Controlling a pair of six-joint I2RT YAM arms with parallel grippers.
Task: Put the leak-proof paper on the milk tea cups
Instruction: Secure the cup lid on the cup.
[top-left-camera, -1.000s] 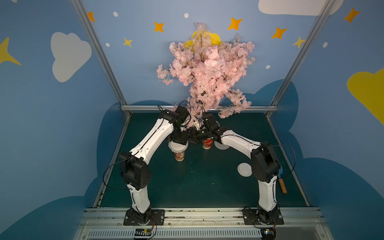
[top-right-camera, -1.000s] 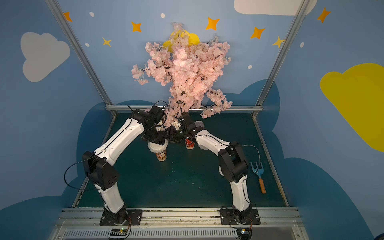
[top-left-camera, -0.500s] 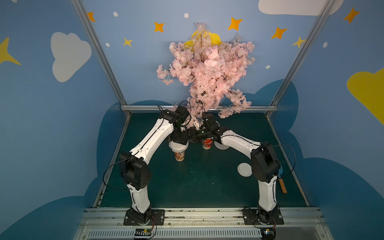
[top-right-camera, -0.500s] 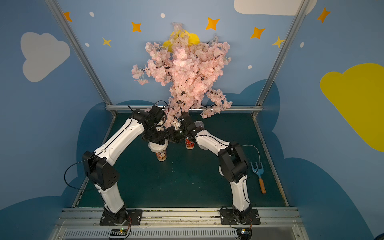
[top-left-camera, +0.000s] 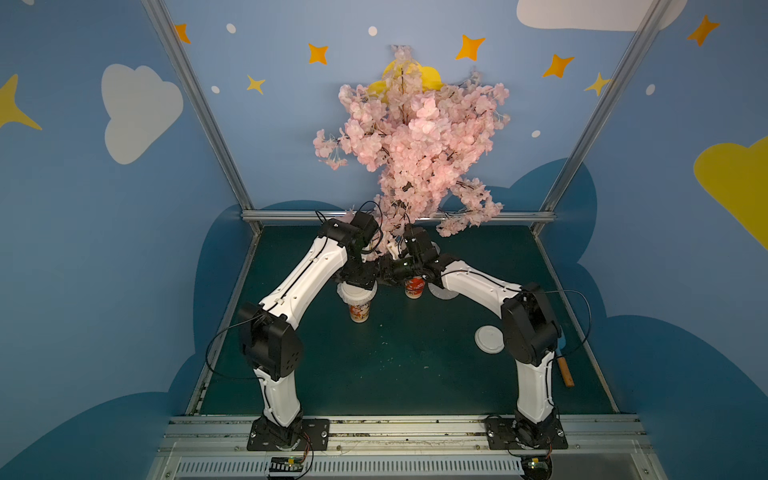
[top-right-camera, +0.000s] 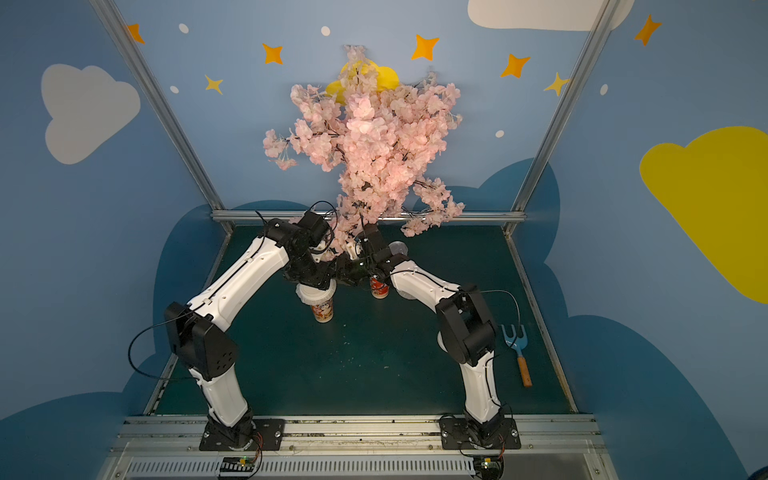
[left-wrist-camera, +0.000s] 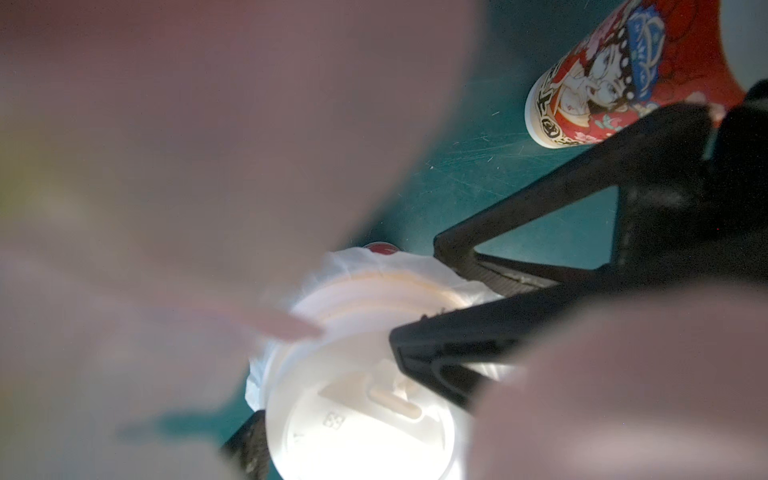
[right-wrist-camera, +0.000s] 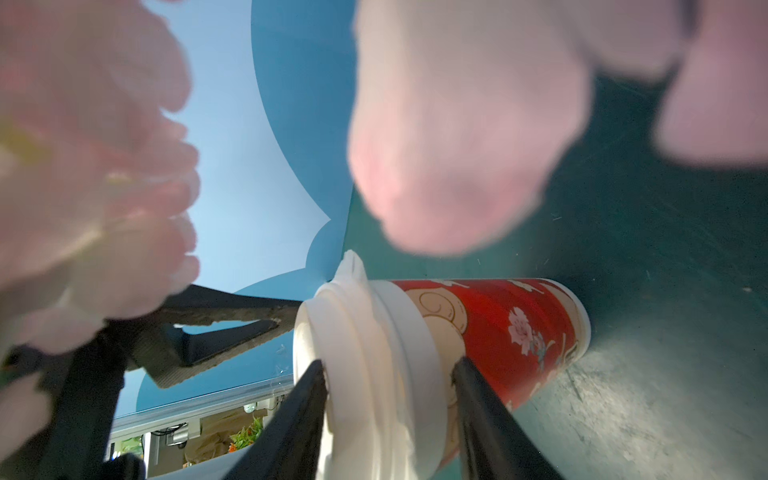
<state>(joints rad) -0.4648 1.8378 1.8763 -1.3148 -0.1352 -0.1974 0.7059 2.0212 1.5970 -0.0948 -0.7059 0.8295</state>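
The nearer milk tea cup (top-left-camera: 360, 311) (right-wrist-camera: 498, 328) stands upright with crinkled leak-proof paper (top-left-camera: 342, 293) (left-wrist-camera: 374, 261) (right-wrist-camera: 351, 266) over its mouth and a white lid (left-wrist-camera: 357, 419) (right-wrist-camera: 353, 357) pressed on top. My left gripper (top-left-camera: 358, 286) (left-wrist-camera: 353, 407) comes down from above, its fingers against the lid's sides. My right gripper (top-left-camera: 381, 277) (right-wrist-camera: 386, 370) reaches in sideways, one finger on the lid's top and one under its rim. The second milk tea cup (top-left-camera: 414, 287) (top-right-camera: 379, 287) (left-wrist-camera: 602, 83) stands beside it, its mouth hidden. A greyish round sheet (top-left-camera: 444, 293) lies behind the right arm.
A pink blossom tree (top-left-camera: 411, 145) hangs over both grippers and blurs the wrist views. A spare white lid (top-left-camera: 489, 338) lies by the right arm's elbow. A blue fork with a wooden handle (top-right-camera: 517, 351) lies at the right edge. A small clear cup (top-right-camera: 398, 248) stands further back.
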